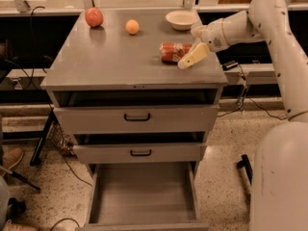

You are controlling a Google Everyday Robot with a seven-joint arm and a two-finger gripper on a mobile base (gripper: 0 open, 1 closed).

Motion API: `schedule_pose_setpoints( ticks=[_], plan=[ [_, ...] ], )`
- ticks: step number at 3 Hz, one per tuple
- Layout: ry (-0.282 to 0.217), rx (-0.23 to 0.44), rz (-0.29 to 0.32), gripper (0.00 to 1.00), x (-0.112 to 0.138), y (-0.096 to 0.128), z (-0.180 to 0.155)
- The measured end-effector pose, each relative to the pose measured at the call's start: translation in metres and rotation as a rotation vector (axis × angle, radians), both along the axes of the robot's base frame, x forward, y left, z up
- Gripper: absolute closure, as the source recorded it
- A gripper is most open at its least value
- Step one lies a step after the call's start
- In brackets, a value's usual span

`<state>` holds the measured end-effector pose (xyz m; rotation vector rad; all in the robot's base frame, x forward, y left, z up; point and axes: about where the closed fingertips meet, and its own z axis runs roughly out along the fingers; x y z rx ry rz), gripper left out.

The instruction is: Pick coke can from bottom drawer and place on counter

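The coke can (173,52) lies on its side on the counter (115,66), near the right edge. My gripper (194,43) is just to the right of the can, low over the counter, with its fingers (192,57) spread apart on either side of the can's right end. It is open and no longer grips the can. The bottom drawer (144,196) is pulled out below, and its grey tray shows nothing inside.
A red apple (94,17), an orange fruit (132,27) and a white bowl (181,19) stand along the counter's back. The two upper drawers (137,117) are slightly ajar. My white arm (274,28) reaches in from the right.
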<state>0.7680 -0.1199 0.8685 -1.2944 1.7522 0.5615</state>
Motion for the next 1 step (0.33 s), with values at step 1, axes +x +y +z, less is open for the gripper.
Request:
schedule_pose_setpoints(
  ticks=[1],
  plan=[
    [-0.074,-0.055,-0.033,0.0,-0.0217,-0.0338,0.0295]
  ],
)
